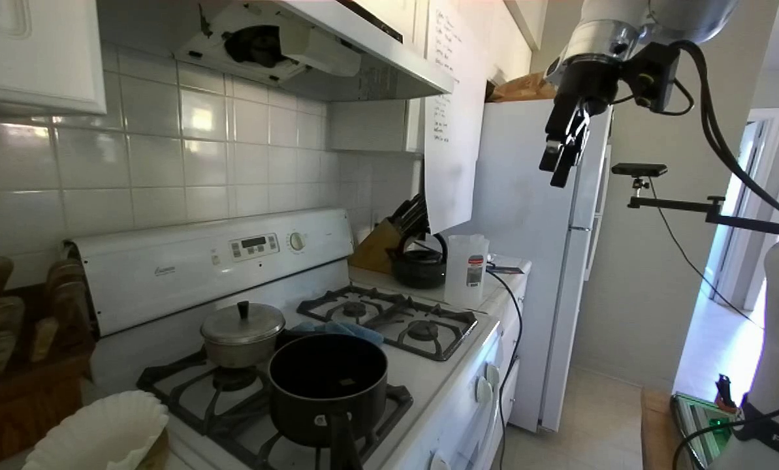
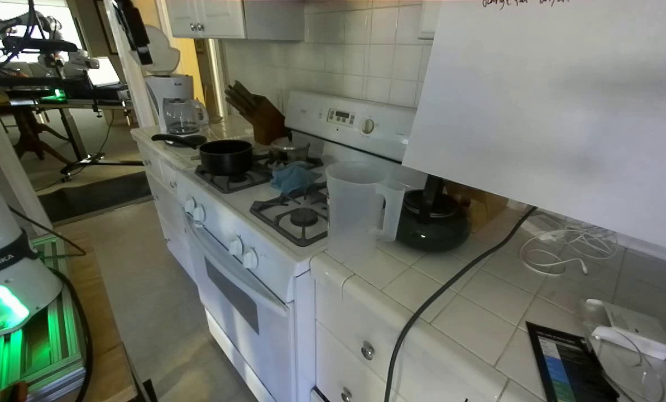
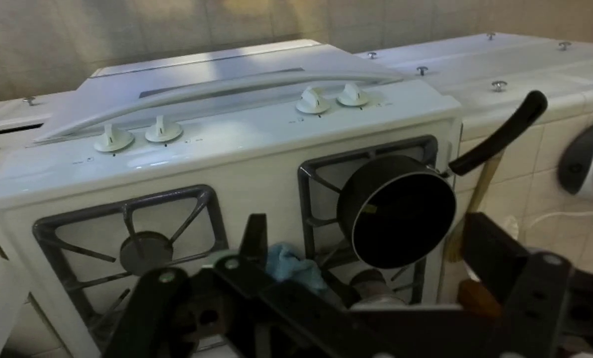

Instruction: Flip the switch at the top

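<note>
The white range hood (image 1: 422,68) hangs above the stove at the top of an exterior view. A dark strip (image 1: 371,19) runs along its front face; a single switch on it is too small to make out. The hood is not visible in the wrist view. My gripper (image 1: 557,171) hangs in the air to the right of the hood, pointing down, apart from it and touching nothing. In the wrist view my gripper (image 3: 368,236) has its two dark fingers wide apart with nothing held between them.
A large written sheet (image 1: 454,130) hangs beside the hood, near the fridge (image 1: 520,215). On the stove (image 3: 256,144) stand a black pot (image 3: 395,214), a lidded pot (image 1: 242,333) and a blue cloth (image 2: 293,177). A plastic jug (image 2: 355,212) and kettle (image 2: 436,223) stand on the counter.
</note>
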Available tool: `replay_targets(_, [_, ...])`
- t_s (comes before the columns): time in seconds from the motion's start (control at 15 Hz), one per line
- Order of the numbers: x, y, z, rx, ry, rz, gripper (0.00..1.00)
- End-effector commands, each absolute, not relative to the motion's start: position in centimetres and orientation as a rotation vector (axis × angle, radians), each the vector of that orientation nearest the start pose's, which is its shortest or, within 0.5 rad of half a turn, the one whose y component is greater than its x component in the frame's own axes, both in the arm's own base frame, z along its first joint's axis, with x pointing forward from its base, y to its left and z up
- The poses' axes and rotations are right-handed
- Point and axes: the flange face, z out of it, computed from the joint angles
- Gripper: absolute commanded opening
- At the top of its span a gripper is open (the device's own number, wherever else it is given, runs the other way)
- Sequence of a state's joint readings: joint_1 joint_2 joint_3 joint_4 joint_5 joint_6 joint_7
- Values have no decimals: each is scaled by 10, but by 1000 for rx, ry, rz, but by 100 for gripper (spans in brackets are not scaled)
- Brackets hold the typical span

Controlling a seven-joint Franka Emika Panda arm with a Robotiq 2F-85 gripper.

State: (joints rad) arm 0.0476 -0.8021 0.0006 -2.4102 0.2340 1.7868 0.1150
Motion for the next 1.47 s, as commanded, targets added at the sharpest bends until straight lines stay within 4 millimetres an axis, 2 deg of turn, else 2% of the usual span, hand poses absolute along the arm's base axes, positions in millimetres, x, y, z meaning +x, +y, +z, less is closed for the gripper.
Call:
replay_targets(0.0, [326,42,612,-2746,289,-344,100])
replay_targets(0.27, [331,47,646,-2583,431,-506,100])
replay_targets(0.93, [342,31,770,-2179,747,-1023,100])
replay_targets(1.2, [355,11,813,-1971,889,-1158,100])
replay_targets(1.4, [371,-16,834,-1804,998,-1225,100])
